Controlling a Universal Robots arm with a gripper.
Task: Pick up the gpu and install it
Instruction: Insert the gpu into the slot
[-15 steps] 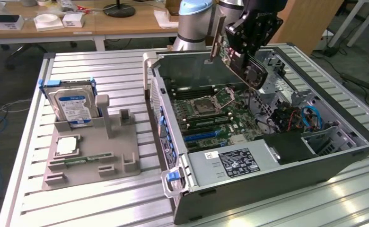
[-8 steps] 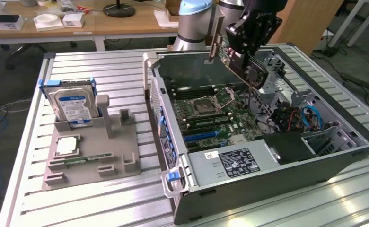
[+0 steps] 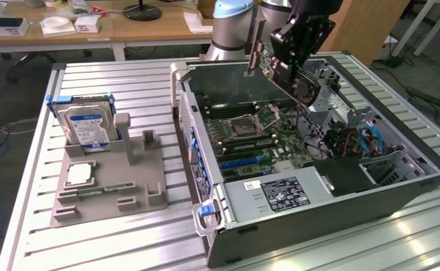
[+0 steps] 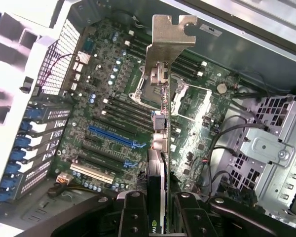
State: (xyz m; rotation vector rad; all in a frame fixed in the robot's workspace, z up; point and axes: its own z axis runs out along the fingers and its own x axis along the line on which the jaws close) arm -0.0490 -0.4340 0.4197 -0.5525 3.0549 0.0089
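The gpu (image 3: 286, 79), a green card with a black fan side and a metal end bracket (image 3: 255, 45), hangs tilted above the open computer case (image 3: 400, 192). My gripper (image 3: 301, 42) is shut on its upper edge. In the wrist view the gpu (image 4: 159, 128) appears edge-on, its bracket (image 4: 167, 39) farthest from me, gripped between my black fingers (image 4: 133, 215) of the gripper (image 4: 160, 215). Below it lies the motherboard (image 4: 103, 98) with a long blue slot (image 4: 116, 136). The card is clear of the board and touches no slot.
A grey fixture (image 3: 148, 200) on the exterior view's left holds a silver hard drive (image 3: 87, 127), a CPU chip (image 3: 80, 174) and a RAM stick (image 3: 100, 192). Inside the case sit a power supply (image 3: 280, 195), cables (image 3: 370, 141) and a drive cage (image 4: 271, 148).
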